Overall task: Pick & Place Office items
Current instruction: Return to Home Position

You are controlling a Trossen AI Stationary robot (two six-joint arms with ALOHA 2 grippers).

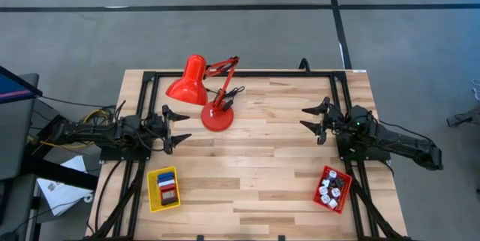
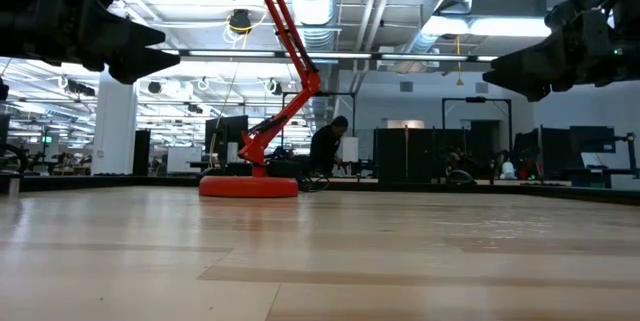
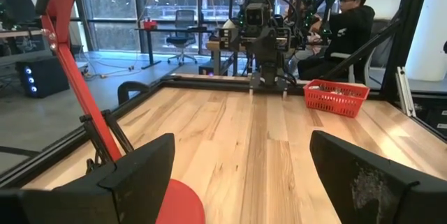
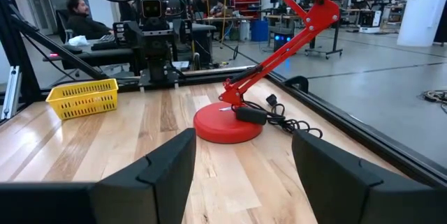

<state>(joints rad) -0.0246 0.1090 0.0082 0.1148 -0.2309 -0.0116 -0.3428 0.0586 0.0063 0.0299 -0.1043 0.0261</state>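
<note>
The office items lie in two trays near the table's front edge. Blue, red and dark items (image 1: 166,187) fill the yellow tray (image 1: 153,193) at the left. White and dark items (image 1: 331,188) fill the red tray (image 1: 321,197) at the right. My left gripper (image 1: 178,129) hovers open at the table's left side, level, pointing toward the right. My right gripper (image 1: 313,118) hovers open at the right side, level, pointing left. Nothing sits between either pair of fingers (image 3: 133,175) (image 4: 167,165).
A red desk lamp (image 1: 204,91) stands on its round base (image 1: 217,118) at the far middle of the table, its cord (image 4: 286,121) beside the base. A black frame (image 1: 142,83) runs along the table's edges. People sit beyond the table.
</note>
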